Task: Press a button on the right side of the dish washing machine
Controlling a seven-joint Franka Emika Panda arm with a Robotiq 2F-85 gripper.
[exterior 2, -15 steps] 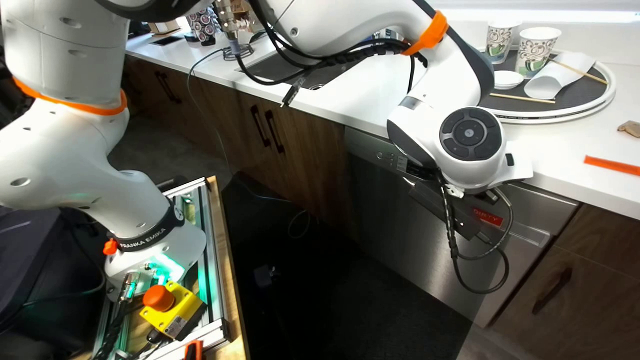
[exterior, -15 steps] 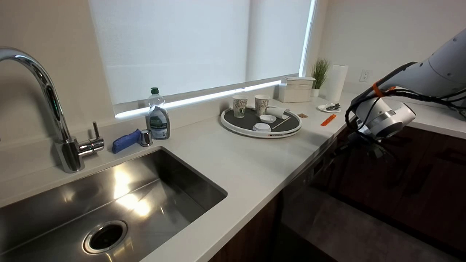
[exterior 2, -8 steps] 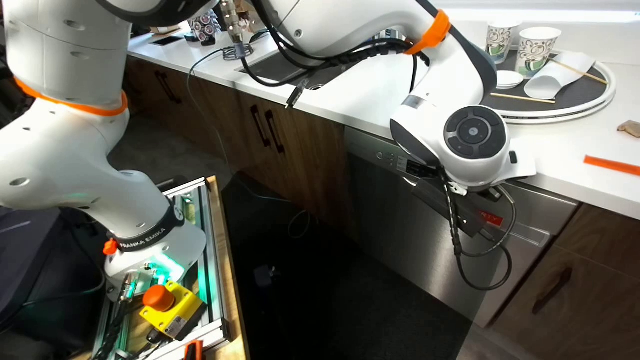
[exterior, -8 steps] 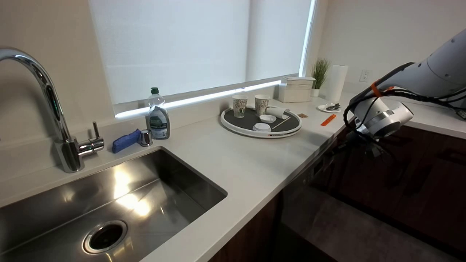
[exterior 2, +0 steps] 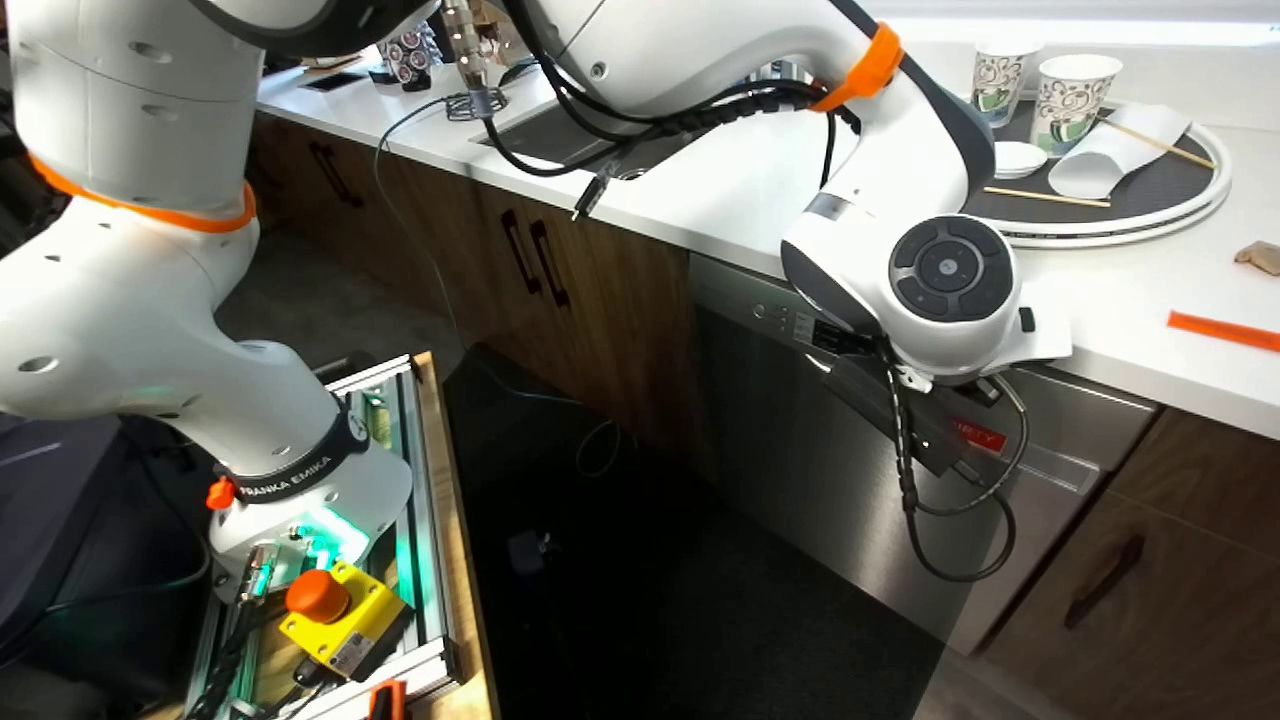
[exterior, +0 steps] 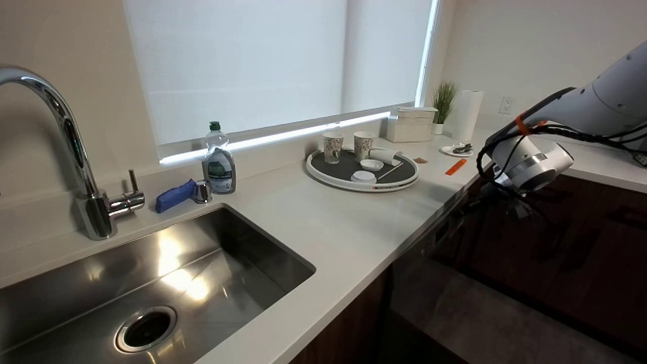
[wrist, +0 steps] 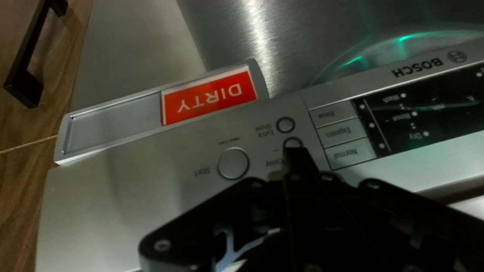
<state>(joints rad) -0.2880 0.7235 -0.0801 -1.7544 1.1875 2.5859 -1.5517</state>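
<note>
The dish washing machine (exterior 2: 800,460) is a grey steel front under the counter, with a control strip along its top edge. In the wrist view its strip (wrist: 113,196) appears upside down. A round Start button (wrist: 233,163) sits left of my fingertips there. A small Extra Shine button (wrist: 285,124) lies just beyond them, and the Delay button (wrist: 293,142) is partly hidden behind them. My gripper (wrist: 297,153) is shut, with nothing seen between its fingers. Its tips overlap the Delay button; I cannot tell whether they touch. In an exterior view the gripper (exterior: 467,208) is dark beside the counter edge.
A red DIRTY sign (wrist: 210,94) is fixed beside the buttons. The counter edge (exterior 2: 1110,375) overhangs the strip, close to my wrist. A round tray (exterior 2: 1130,235) with cups and an orange strip (exterior 2: 1225,330) lie on the counter. Loose cables (exterior 2: 960,575) hang from my wrist.
Over the last second my wrist has shifted slightly, right in an exterior view where the machine's front shows. Since half a second ago it has hardly moved.
</note>
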